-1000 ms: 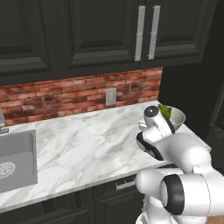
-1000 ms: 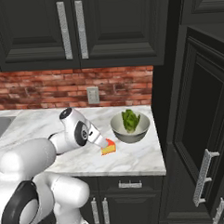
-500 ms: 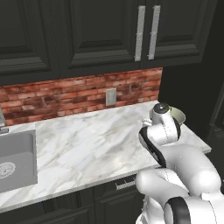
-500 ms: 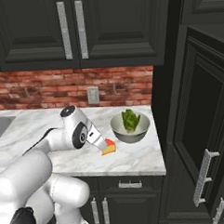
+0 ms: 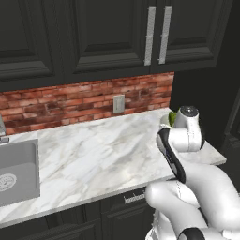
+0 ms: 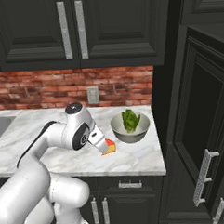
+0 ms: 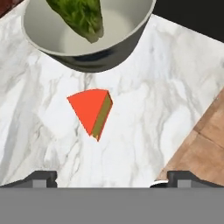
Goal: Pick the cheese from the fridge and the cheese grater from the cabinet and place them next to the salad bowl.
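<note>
The cheese (image 7: 92, 111), an orange-red wedge, lies flat on the marble counter just in front of the salad bowl (image 7: 131, 41), a grey metal bowl with lettuce in it. In the right base view the cheese (image 6: 109, 147) rests left of and in front of the salad bowl (image 6: 118, 131). My gripper (image 7: 112, 179) hovers over the counter short of the wedge, open and apart from it, with nothing between its fingers. In the right base view the gripper (image 6: 102, 144) is close beside the wedge. The tall black cabinet (image 6: 198, 128) stands right of the counter. The cheese grater and the fridge are out of view.
A sink (image 5: 16, 171) is set into the counter at the far left. A brick backsplash with an outlet (image 6: 92, 95) runs behind, under black wall cabinets (image 6: 72, 27). The counter's right end (image 6: 158, 151) lies just past the bowl.
My arm's upper joints have swung up and to the right. The gripper has stayed open near the wedge. The cheese and the bowl have not moved.
</note>
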### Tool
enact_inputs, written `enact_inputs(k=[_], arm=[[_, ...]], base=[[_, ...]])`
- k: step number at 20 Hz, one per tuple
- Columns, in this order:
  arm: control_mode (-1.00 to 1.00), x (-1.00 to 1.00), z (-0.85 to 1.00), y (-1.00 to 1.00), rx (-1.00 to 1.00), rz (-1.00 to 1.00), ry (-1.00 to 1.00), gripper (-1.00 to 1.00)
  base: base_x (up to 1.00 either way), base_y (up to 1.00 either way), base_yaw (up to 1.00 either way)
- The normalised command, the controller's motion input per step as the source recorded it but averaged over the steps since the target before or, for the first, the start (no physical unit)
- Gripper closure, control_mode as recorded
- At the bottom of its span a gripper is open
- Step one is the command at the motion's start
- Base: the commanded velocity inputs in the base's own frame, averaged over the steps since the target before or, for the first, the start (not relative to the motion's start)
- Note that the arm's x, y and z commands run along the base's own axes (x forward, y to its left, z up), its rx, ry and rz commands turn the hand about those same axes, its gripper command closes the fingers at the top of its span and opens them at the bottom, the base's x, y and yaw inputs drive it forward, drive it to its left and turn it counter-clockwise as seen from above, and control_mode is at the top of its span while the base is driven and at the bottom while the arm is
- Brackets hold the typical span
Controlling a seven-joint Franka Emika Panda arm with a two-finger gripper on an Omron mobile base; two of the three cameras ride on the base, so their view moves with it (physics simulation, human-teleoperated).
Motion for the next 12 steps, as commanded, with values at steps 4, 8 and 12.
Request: enact_inputs(k=[4, 8, 12], arm=[[-1.00, -0.53, 0.49, 0.00, 0.09, 0.19, 0.01, -1.00], [-1.00, -0.60, 0.36, 0.00, 0.08, 0.22, 0.03, -1.00], [-1.00, -0.49, 0.51, 0.00, 0.02, 0.23, 0.06, -1.00]], base=[[0.00, 0.00, 0.00], [0.00, 0.00, 0.00], [0.00, 0.00, 0.00]])
